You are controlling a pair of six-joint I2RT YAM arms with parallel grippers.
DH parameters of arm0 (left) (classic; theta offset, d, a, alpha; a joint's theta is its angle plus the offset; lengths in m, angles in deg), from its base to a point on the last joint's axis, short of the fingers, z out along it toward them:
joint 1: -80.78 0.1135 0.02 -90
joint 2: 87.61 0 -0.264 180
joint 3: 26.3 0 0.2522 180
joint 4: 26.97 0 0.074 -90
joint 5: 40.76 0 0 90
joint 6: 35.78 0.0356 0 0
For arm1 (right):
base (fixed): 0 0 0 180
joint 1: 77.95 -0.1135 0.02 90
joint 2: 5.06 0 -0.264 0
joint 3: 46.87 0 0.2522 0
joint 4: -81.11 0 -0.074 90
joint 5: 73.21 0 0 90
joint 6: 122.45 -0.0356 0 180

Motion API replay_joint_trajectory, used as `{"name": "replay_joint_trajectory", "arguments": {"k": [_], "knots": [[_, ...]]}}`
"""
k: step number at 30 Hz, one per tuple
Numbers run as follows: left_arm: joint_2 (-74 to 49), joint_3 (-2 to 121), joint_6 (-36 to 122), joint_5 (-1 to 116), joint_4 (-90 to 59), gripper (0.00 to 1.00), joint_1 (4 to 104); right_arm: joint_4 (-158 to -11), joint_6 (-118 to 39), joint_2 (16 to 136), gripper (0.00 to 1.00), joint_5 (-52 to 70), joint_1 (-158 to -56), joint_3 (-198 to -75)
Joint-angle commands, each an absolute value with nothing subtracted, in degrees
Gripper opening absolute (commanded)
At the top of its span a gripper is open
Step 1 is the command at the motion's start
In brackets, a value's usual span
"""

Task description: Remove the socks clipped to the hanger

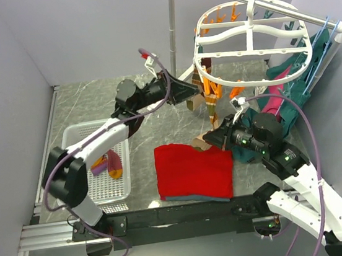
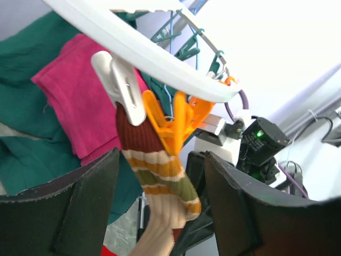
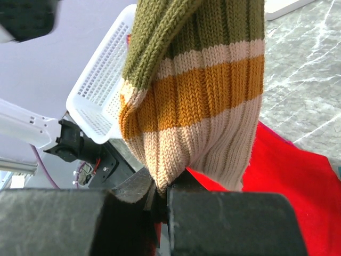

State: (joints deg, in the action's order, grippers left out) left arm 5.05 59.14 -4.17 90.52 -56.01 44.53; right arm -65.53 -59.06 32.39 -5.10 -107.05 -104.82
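The white oval hanger point(image 1: 246, 31) hangs from a rail at the back right, with orange and teal pegs under it. A tan-brown striped sock point(image 1: 209, 101) hangs from it; in the left wrist view the sock point(image 2: 160, 165) is held by a white peg point(image 2: 125, 85) and an orange peg point(image 2: 170, 120). My left gripper point(image 1: 186, 92) is open, its fingers point(image 2: 80, 208) on either side of the sock without touching it. My right gripper point(image 1: 213, 140) is shut on the sock's lower end point(image 3: 197, 96). Two maroon-purple socks point(image 1: 110, 163) lie in the basket.
A white slotted basket point(image 1: 75, 136) stands at the left and also shows in the right wrist view point(image 3: 101, 80). A flat red cloth point(image 1: 195, 170) lies at the front middle. Teal and pink garments point(image 1: 280, 99) hang on blue hangers at the right. A metal pole point(image 1: 173, 28) stands behind.
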Motion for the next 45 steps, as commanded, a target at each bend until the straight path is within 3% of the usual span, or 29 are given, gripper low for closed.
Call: {"name": "replay_joint_trajectory", "arguments": {"k": [1,5,12,24,29,37,45], "knots": [[9.1,64.1,-10.4,96.8,-68.8,0.69,45.0,-66.9,-59.2,31.1,0.0,-5.4,-107.2,-106.0],[13.1,68.0,-12.1,97.3,-71.2,0.67,45.2,-66.0,-58.9,30.5,0.0,-4.8,-107.3,-106.5],[17.1,73.4,-12.8,96.7,-69.5,0.53,45.2,-66.3,-59.3,30.3,0.0,-5.1,-107.2,-106.5],[21.1,78.5,-12.2,94.3,-66.7,0.53,45.4,-65.4,-59.3,29.0,0.0,-5.0,-107.2,-107.0],[22.5,79.5,-13.5,93.9,-68.5,0.6,45.8,-65.1,-59.3,28.9,0.0,-4.9,-107.2,-106.9],[24.1,81.4,-17.7,93.7,-72.7,0.5,46.0,-65.1,-59.4,28.7,0.0,-5.2,-107.2,-106.9],[26.6,83.3,-24.9,94.9,-79.7,0.61,45.7,-65.1,-59.4,29.0,0.0,-5.4,-107.2,-106.9]]}}
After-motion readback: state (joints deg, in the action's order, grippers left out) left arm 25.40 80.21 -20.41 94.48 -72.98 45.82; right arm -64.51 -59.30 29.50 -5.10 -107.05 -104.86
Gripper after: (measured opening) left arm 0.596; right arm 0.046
